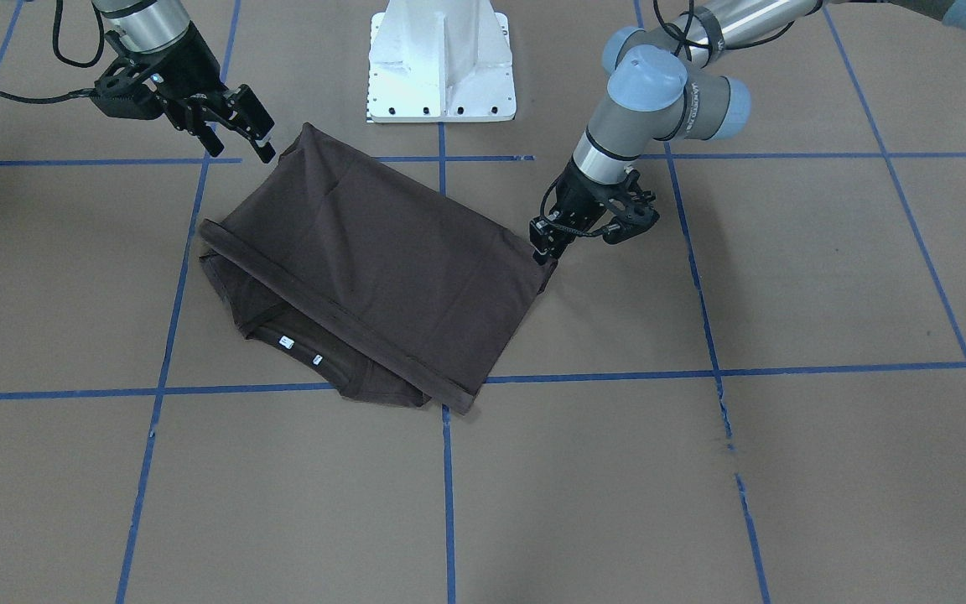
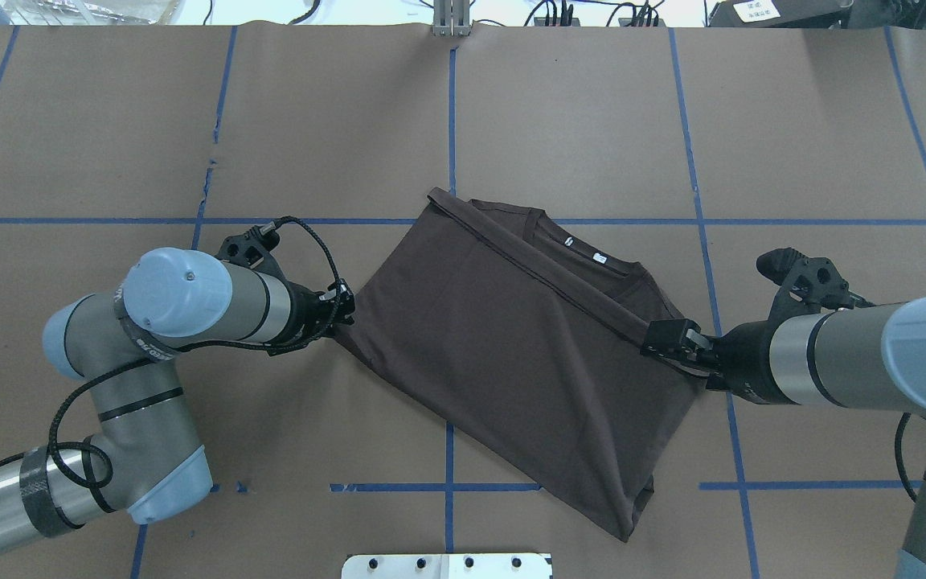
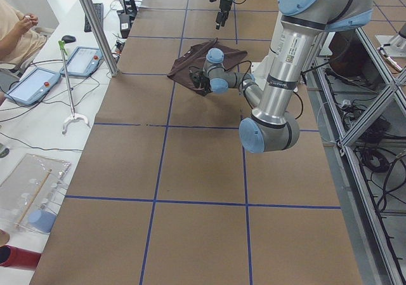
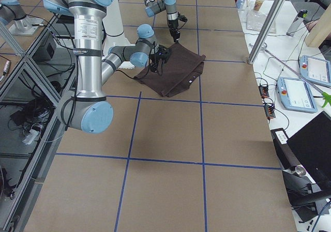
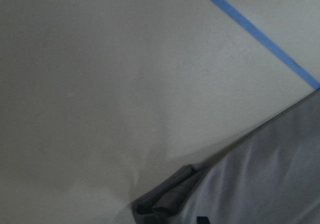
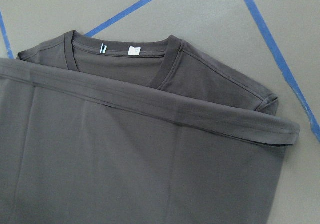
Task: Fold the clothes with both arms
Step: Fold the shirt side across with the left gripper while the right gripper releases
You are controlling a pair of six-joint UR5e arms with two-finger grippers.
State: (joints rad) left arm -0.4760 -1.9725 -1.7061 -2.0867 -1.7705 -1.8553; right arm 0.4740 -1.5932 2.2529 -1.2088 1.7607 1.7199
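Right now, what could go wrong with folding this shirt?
1. The left gripper sits low, right at a corner of the T-shirt. If cloth catches on it as it pulls away, the fold could be dragged open.
2. The folded-over hem stops short of the collar, so the halves do not match and the next fold might turn out uneven.

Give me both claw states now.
Left claw: partly open at the T-shirt corner.
Right claw: open, holding nothing, just off the T-shirt.

Brown table (image 1: 827,277), blue tape grid (image 1: 447,470); white side bench (image 3: 38,126), possibly tablets (image 3: 28,85); metal post (image 3: 96,28).
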